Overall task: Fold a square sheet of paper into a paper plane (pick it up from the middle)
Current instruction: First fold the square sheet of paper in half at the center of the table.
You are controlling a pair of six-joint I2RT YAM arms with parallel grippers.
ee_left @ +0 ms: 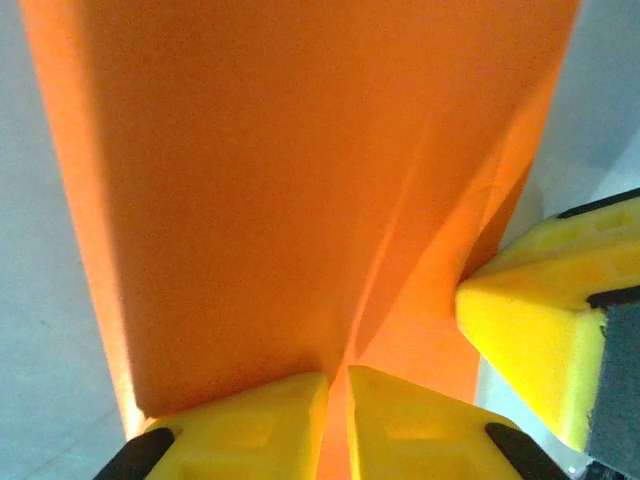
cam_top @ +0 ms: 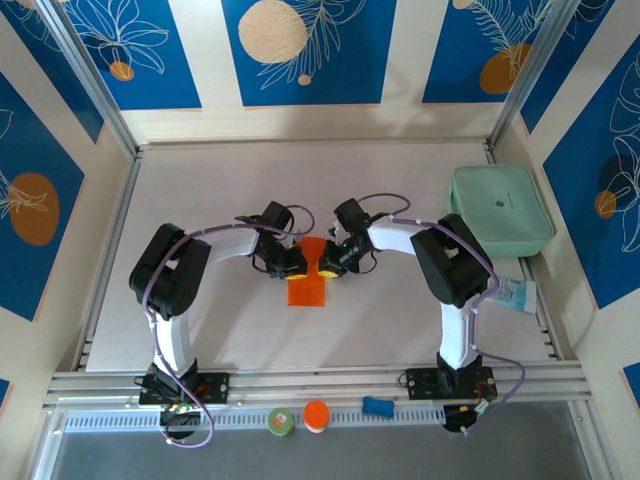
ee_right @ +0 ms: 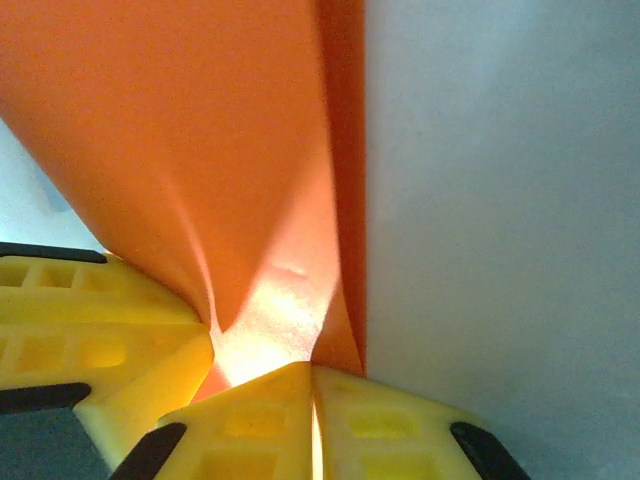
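Over the pale table (cam_top: 200, 200), my right gripper (cam_top: 328, 267) (three o'clock) clamped a thin orange paper sheet (cam_top: 306, 290), my left gripper (nine o'clock) still slightly open at it.

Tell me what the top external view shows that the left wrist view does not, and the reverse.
Top external view: the left gripper and right gripper meeting over the orange paper, and the mint-green case at right. Left wrist view: close up, the left gripper's yellow fingers slightly apart at a raised crease in the paper. Shared: the orange paper and parts of both grippers.
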